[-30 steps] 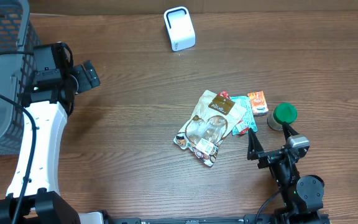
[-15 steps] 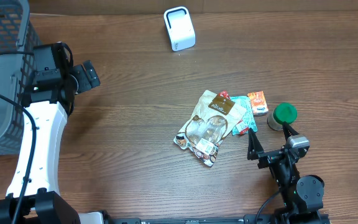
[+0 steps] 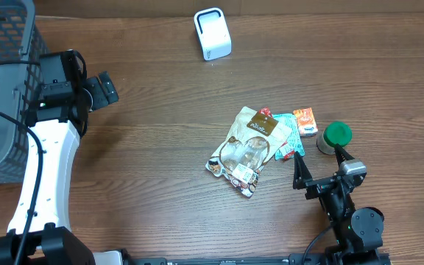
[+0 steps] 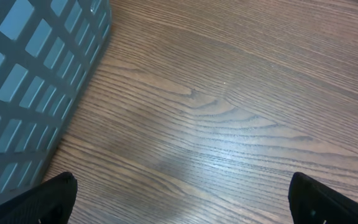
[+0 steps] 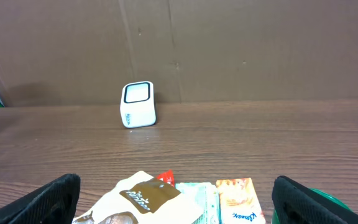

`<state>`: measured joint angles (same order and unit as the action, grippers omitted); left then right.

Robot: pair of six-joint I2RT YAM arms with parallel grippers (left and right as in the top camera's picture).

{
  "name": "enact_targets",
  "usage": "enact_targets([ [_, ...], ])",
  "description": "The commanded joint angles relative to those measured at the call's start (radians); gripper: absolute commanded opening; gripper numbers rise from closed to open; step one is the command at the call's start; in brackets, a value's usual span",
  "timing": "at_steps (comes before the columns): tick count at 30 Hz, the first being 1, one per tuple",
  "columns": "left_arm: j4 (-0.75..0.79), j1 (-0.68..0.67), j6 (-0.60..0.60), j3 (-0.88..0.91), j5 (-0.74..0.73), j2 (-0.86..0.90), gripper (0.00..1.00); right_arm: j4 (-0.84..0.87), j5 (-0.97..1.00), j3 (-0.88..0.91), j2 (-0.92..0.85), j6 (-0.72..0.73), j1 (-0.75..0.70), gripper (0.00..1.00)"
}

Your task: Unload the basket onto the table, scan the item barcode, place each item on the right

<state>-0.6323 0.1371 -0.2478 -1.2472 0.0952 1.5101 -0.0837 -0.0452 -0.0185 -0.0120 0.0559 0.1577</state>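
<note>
A white barcode scanner (image 3: 212, 34) stands upright at the table's far edge, also in the right wrist view as the scanner (image 5: 138, 104). A pile of items lies right of centre: a cream and brown pouch (image 3: 247, 143), a teal packet (image 3: 291, 138), a small orange box (image 3: 305, 121) and a green-lidded can (image 3: 336, 135). My right gripper (image 3: 320, 165) is open just in front of the pile, and the pouch (image 5: 148, 196) and orange box (image 5: 238, 200) show between its fingers. My left gripper (image 3: 103, 90) is open over bare wood at the far left, holding nothing.
A grey mesh basket (image 3: 2, 81) fills the far-left corner, and its wall (image 4: 30, 81) stands close beside my left gripper (image 4: 185, 202). A brown cardboard wall (image 5: 229, 50) rises behind the scanner. Bare wood lies between the basket and the pile.
</note>
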Motion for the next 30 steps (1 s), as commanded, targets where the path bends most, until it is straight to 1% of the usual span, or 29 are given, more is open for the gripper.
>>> enact_targets([
  [1,-0.009,-0.012,-0.003,0.0,0.01,-0.111,1.0,0.002,0.006,0.011,0.009,-0.004,-0.003,1.0],
  [7,-0.027,-0.013,-0.003,0.001,0.01,-0.382,1.0,0.002,0.006,0.011,0.009,-0.004,-0.003,1.0],
  [11,-0.027,-0.013,-0.003,0.001,0.01,-0.511,1.0,0.002,0.006,0.011,0.009,-0.004,-0.003,1.0],
  [15,-0.029,-0.013,-0.003,0.001,0.01,-0.589,1.0,0.002,0.006,0.011,0.009,-0.004,-0.003,1.0],
  [18,-0.037,-0.013,-0.003,0.002,0.01,-0.6,1.0,0.002,0.006,0.011,0.009,-0.004,-0.003,1.0],
  [22,-0.108,-0.013,-0.003,0.017,0.009,-0.655,1.0,0.002,0.006,0.011,0.009,-0.004,-0.003,1.0],
  [25,-0.124,-0.013,-0.003,0.066,0.009,-0.706,1.0,0.002,0.006,0.011,0.009,-0.004,-0.003,1.0],
  [30,-0.126,-0.013,-0.003,0.205,0.009,-0.814,1.0,0.002,0.006,0.011,0.009,-0.004,-0.003,1.0],
])
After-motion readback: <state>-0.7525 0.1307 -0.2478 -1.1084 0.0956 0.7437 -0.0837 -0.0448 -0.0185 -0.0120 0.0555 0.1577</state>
